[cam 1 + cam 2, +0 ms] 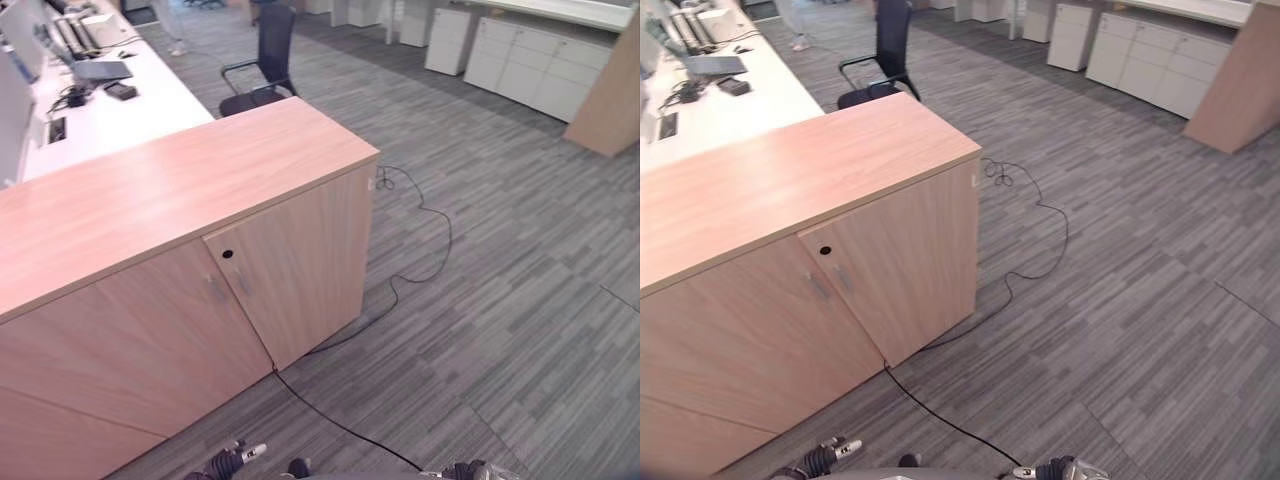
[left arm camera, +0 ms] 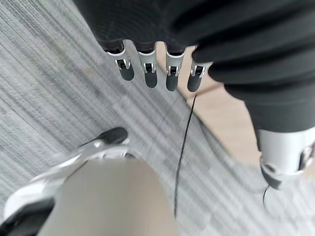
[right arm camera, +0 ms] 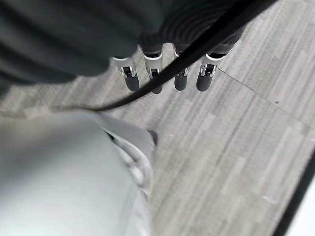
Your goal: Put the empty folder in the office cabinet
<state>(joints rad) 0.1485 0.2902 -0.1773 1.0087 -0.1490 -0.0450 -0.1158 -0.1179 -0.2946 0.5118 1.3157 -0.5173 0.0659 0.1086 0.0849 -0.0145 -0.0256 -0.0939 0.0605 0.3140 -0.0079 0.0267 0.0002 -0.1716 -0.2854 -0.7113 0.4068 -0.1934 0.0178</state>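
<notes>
Looking down on a wooden cabinet (image 1: 180, 190), standing with both doors (image 1: 290, 270) shut and the small handles (image 1: 243, 282) meeting at the middle. Not being able to tell where the folder is lying: perhaps already resting behind the shut doors, perhaps waiting somewhere else. Fitting both cases equally, so not choosing between them.

Judging from the task words alone: probably dealing with a light, thin thing, being empty; likely bending a little when taken by one corner, and likely sliding on a smooth cover. Probably holding best near the spine or along a stiff edge, pinching between thumb and fingers, and pressing gently to avoid creasing.

Hanging the left hand (image 2: 126, 66) low above the grey carpet (image 1: 520, 300), fingers straight and relaxed, gripping nothing and touching nothing. Hanging the right hand (image 3: 130, 78) low on the other side in the same way, fingers straight, thumb apart, also carrying nothing. Standing near the cabinet front, with both hands well apart from the door handles.
</notes>
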